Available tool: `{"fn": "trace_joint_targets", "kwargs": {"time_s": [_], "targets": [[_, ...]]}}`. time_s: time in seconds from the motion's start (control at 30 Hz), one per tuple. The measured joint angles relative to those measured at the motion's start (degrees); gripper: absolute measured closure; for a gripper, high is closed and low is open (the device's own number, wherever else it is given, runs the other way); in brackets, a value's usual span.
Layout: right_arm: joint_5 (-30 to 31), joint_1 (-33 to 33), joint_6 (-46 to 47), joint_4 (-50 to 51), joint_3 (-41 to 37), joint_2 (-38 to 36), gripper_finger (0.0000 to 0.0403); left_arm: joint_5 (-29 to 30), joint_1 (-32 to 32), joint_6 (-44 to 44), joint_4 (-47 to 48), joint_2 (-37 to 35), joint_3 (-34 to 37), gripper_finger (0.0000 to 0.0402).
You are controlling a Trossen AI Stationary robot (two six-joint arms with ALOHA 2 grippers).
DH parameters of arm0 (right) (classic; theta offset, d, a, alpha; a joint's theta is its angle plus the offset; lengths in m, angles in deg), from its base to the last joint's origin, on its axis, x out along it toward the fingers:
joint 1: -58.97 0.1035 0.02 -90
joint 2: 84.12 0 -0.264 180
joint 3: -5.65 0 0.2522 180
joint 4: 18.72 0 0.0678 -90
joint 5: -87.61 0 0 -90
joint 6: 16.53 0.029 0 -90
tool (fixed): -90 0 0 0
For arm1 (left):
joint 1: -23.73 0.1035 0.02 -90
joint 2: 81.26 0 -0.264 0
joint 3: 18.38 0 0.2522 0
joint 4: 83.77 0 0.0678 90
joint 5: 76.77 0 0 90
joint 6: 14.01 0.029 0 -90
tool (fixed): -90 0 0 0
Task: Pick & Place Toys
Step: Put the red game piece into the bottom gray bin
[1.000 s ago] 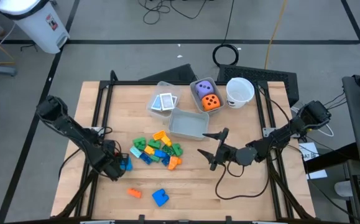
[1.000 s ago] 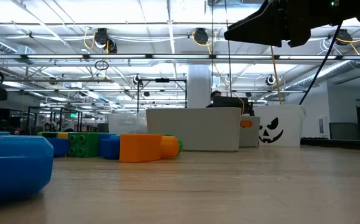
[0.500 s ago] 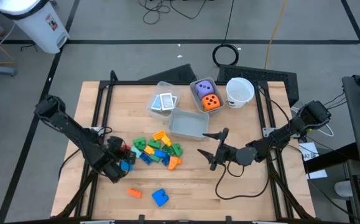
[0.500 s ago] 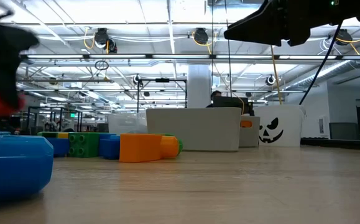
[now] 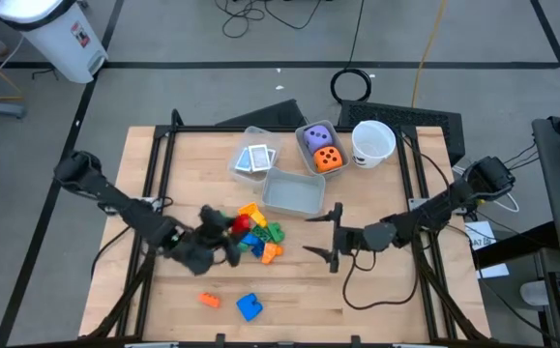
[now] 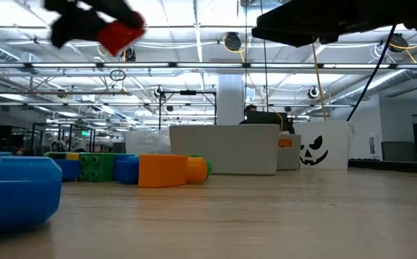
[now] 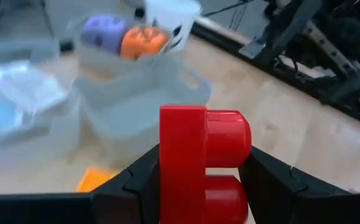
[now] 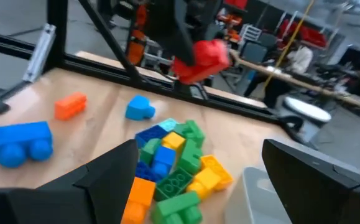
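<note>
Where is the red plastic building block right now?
The red plastic building block is held by the left gripper, in the air beside the block pile.

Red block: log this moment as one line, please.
left gripper: shut on red block, lifted above block pile | right gripper: open, empty, beside empty clear bin

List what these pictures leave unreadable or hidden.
- High view: the left gripper and its red block are smeared by motion, so the grip does not show there.
- Left wrist view: the cards' bin is blurred; the card patterns are unreadable.
- Low view: the empty bin hides most of the dice bin behind it; the blue block is cut by the edge.
</note>
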Motion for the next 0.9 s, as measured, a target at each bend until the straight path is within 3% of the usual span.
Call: {"fn": "trace_joint_targets", "kwargs": {"time_s": [0.2, 0.3, 0.5, 0.7, 0.9], "targets": [[-2.40, -2.00, -6.14, 1.29, 0.00, 0.00, 0.0078, -9.04, 8.58, 16.19, -19.51, 2.99, 0.00, 0.0216], [-2.45, -3.09, -8.02, 0.25, 0.02, 1.00, 0.0078, -17.25, 12.64, 21.61, -27.28, 5.12, 0.00, 0.0216], [-6.36, -7.29, -0.10, -2.24, 0.04, 2.53, 0.0078, -35.08, 18.13, 32.21, -39.38, 10.43, 0.00, 0.0216], [-17.69, -12.19, 10.20, -11.11, 0.04, 6.26, 0.0078, -40.84, 21.19, 37.03, -47.89, 14.60, 0.00, 0.0216], [-19.05, -12.92, 11.57, -20.19, 0.04, 9.32, 0.0078, -41.96, 22.19, 37.31, -48.85, 15.78, 0.00, 0.0215]]}}
